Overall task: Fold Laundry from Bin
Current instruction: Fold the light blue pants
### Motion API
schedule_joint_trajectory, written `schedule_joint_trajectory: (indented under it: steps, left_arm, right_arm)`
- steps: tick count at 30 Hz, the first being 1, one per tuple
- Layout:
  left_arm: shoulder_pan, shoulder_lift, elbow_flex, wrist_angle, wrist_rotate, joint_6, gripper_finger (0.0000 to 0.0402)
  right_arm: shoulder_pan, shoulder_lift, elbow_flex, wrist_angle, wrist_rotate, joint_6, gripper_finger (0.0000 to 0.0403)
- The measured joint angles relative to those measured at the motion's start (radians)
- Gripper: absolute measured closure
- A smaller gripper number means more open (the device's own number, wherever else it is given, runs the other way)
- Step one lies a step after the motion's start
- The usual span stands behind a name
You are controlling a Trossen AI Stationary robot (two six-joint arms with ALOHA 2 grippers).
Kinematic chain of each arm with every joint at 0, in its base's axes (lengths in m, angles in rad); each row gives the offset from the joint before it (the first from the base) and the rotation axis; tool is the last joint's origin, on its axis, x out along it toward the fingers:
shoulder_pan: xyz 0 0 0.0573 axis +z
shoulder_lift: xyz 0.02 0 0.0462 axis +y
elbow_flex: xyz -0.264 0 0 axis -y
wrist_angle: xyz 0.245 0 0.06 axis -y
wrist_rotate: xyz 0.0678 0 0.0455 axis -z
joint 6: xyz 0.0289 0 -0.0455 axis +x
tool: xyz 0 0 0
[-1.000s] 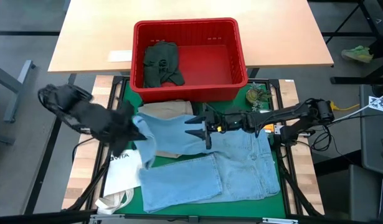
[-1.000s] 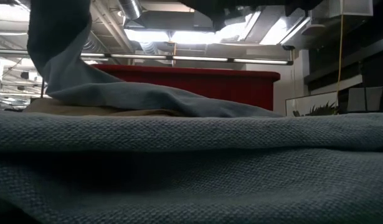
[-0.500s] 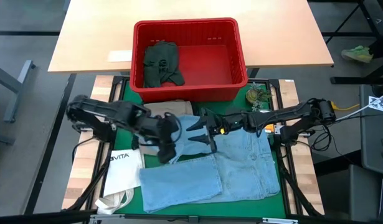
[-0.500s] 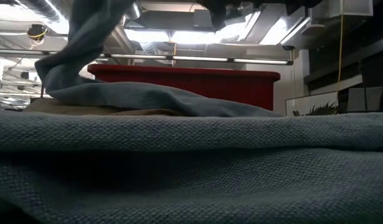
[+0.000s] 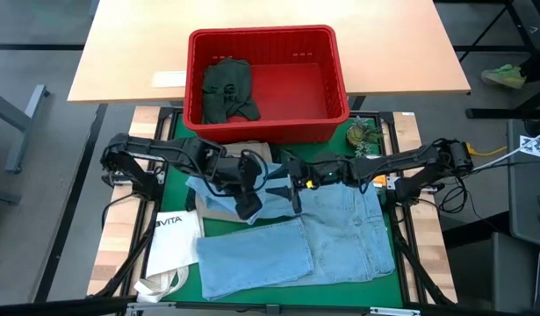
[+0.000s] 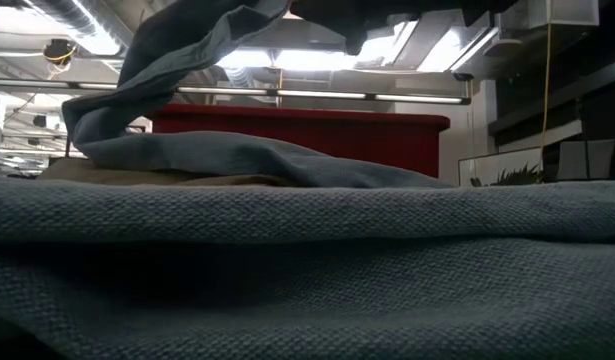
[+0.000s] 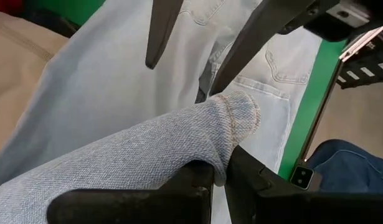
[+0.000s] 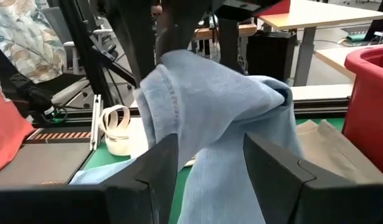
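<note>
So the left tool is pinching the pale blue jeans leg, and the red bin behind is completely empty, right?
Not quite. The left tool does pinch the light blue jeans leg, but the red bin is not empty: the high view shows a dark green garment lying in its left part.

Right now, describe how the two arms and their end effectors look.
Both arms are dark, jointed links. The left end effector and the right end effector each have two dark, tapered fingers. The right arm carries small orange accents near its wrist and loose dark cables.
</note>
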Motion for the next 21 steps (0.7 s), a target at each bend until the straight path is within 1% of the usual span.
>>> schedule_joint_trajectory:
  steps: [4, 9, 11, 13, 19, 21]
  left_arm:
    - [-0.001, 0.000, 0.000, 0.001, 0.002, 0.014, 0.0385]
    - [-0.019, 0.000, 0.000, 0.000, 0.003, 0.014, 0.0385]
    - [-0.027, 0.000, 0.000, 0.000, 0.004, 0.014, 0.0385]
    - [-0.034, 0.000, 0.000, 0.000, 0.003, 0.014, 0.0385]
    - [-0.037, 0.000, 0.000, 0.007, 0.003, 0.014, 0.0385]
    - [-0.036, 0.000, 0.000, 0.007, -0.001, 0.014, 0.0385]
  right_arm:
    - [0.025, 0.000, 0.000, 0.001, -0.054, -0.017, 0.0219]
    - [0.043, 0.000, 0.000, -0.003, -0.196, -0.027, 0.0219]
    - [0.050, 0.000, 0.000, -0.002, -0.227, -0.026, 0.0219]
    - [0.051, -0.001, 0.000, 0.005, -0.202, -0.024, 0.0219]
    - [0.050, -0.001, 0.000, 0.022, 0.028, 0.016, 0.0219]
    - [0.050, -0.001, 0.000, 0.035, 0.048, 0.007, 0.0219]
